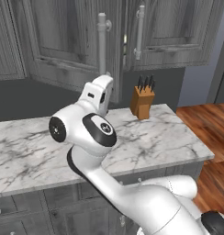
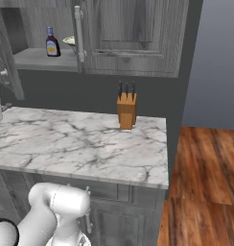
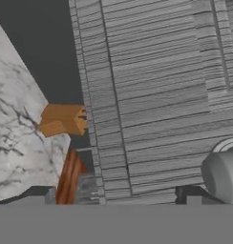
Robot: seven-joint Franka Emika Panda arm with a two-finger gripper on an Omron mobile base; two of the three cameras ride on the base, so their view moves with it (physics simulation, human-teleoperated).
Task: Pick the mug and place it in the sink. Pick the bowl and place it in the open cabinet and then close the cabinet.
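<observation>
The cabinet [image 2: 133,33] hangs above the counter with its left door [image 1: 63,41] swung out. On its grey shelf the pale bowl [image 2: 69,41] rests beside a dark sauce bottle [image 2: 52,42], partly hidden by the right door's handle. My gripper [image 1: 106,77] is raised just below the open door's silver bar handle [image 1: 102,41]. In the hand view the gripper [image 3: 116,198] is open, facing the wood-grain door panel [image 3: 161,86], with the handle's end [image 3: 223,174] off to the right and nothing between the fingers. The mug and the sink are out of view.
A wooden knife block [image 1: 142,101] stands at the back right of the marble counter [image 1: 36,147], near the wall. The counter ends on the right, where a wooden floor [image 2: 205,192] begins. Lower drawers run under the counter's front edge.
</observation>
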